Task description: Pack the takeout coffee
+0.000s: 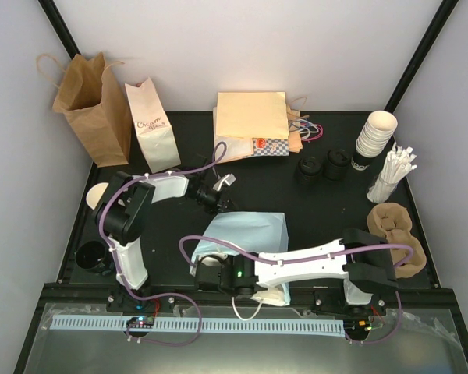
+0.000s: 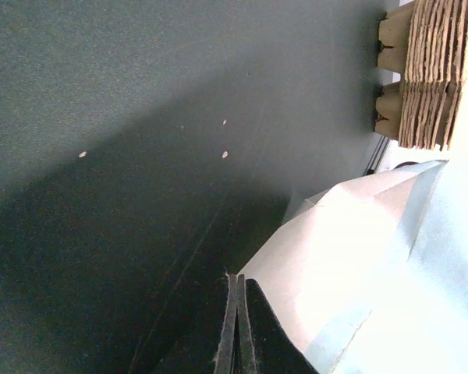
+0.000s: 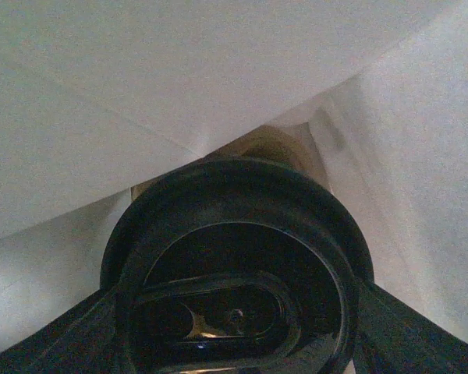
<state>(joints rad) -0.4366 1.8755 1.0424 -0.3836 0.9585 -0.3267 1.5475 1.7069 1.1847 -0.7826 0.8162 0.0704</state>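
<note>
The takeout coffee shows in the right wrist view as a round black lid [image 3: 234,257] with a strip of brown cardboard carrier behind it, inside white paper walls. My right gripper [image 3: 234,331] is shut on it, a finger on each side. From above, the right gripper [image 1: 210,273] is at the front mouth of a light blue bag [image 1: 249,234] lying on the table. My left gripper [image 1: 212,196] is at the bag's upper left corner. Its fingers [image 2: 232,312] are pressed together where the edge of the bag [image 2: 335,249] meets them.
A brown bag [image 1: 90,105] and a white printed bag [image 1: 152,125] stand at the back left. Flat paper bags [image 1: 249,117] lie at the back. Black lids [image 1: 320,167], stacked cups [image 1: 374,136], stirrers [image 1: 394,175] and cardboard carriers [image 1: 394,234] are at the right.
</note>
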